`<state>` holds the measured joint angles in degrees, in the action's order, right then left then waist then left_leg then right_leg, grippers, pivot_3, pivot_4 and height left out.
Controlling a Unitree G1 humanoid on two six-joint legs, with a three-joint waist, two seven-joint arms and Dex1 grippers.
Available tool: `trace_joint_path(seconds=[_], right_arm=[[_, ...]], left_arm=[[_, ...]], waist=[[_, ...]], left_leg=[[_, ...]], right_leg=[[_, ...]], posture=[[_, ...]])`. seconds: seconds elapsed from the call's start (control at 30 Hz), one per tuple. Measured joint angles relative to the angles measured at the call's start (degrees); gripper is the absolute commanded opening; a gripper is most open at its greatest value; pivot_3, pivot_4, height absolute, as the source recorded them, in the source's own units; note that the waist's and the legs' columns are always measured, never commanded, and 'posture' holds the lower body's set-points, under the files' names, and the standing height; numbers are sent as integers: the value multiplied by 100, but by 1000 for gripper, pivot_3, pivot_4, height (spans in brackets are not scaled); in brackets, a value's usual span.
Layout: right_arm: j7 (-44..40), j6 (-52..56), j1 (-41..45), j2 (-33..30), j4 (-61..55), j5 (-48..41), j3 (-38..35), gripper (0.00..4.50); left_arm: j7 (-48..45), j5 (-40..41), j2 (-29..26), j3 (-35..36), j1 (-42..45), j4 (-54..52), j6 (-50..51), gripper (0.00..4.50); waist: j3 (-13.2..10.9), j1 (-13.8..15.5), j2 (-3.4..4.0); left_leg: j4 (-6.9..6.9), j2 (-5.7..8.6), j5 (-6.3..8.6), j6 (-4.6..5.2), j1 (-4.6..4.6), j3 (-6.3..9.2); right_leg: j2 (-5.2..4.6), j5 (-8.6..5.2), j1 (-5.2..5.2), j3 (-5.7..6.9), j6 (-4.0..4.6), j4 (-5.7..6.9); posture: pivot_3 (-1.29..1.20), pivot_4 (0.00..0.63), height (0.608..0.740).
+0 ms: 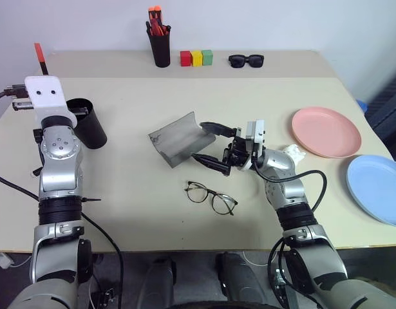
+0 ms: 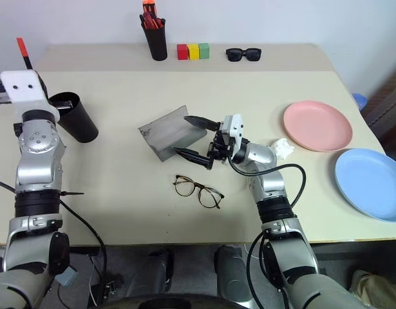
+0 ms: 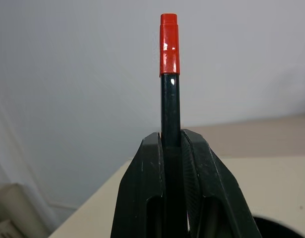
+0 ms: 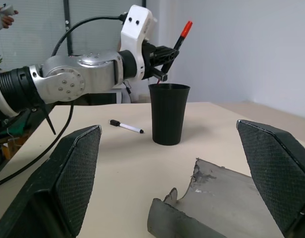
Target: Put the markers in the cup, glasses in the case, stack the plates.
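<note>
1. We note, along the table (image 1: 120, 212)'s far edge: a pen holder (image 1: 161, 46) packed w/ red-orange pens (image 1: 156, 19), then red, yellow, green blocks (image 1: 196, 58) in a row, then sunglasses (image 1: 246, 60). All well apart from the work area.
2. A crumpled white scrap (image 1: 294, 152) lies just beside the pink plate (image 1: 326, 131), between it and the R arm.
3. Blue plate (image 1: 377, 187) sits near the pink one at the table's right edge; we find them side by side, unstacked, both bare.
4. Case (image 1: 177, 138) lies mid-table, lid open, interior showing nothing inside. R gripper (image 1: 213, 145) is at its right end, fingers spread wide, one each side of the case edge; nothing held. Whether a finger touches the case we cannot tell.
5. Glasses (image 1: 210, 196) lie on the table just in front of the case, outside it, apart from the R gripper.
6. Cup (image 1: 87, 121) stands upright at table left. Wrist view gives no look inside it.
7. L gripper (image 4: 164, 54) is clamped on the red-capped marker (image 3: 169, 79), cap end up, tilted, held above the cup rim.
8. White marker (image 4: 126, 127) lies flat on the table near the cup, not touching it.
9. A person's hand (image 4: 3, 15) shows far back in the R wrist view.
</note>
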<state>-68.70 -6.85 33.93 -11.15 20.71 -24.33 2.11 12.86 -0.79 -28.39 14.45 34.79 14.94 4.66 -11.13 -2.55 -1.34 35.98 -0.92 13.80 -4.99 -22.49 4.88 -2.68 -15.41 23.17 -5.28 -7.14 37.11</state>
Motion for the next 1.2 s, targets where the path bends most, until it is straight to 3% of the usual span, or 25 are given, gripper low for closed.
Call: trace_joint_path(seconds=[0.73,0.87,1.03,1.2], right_arm=[[81,-1,0,0,0,54,-5,4500],[91,-18,0,-1,0,55,-7,4500],[96,-30,0,-2,0,56,-7,4500],[95,-35,-1,-12,0,67,-13,4500]], left_arm=[[-76,-50,297,-36,307,517,-282,88],[-156,-45,394,-37,291,510,-264,1815],[-216,-24,490,-28,191,357,-149,4433],[-271,145,563,58,90,-39,43,4478]], waist=[[0,-1,0],[0,1,0],[0,0,0],[0,-1,0]], left_leg=[[0,0,0,0,-1,0],[1,0,0,0,-1,0],[0,0,0,0,-1,1],[0,0,0,0,-1,1]], right_leg=[[0,0,3,1,-1,4],[0,0,3,1,0,4],[0,0,3,1,-1,4],[0,0,3,1,-1,4]], posture=[[0,150,740],[0,150,740],[0,150,740],[0,150,740]])
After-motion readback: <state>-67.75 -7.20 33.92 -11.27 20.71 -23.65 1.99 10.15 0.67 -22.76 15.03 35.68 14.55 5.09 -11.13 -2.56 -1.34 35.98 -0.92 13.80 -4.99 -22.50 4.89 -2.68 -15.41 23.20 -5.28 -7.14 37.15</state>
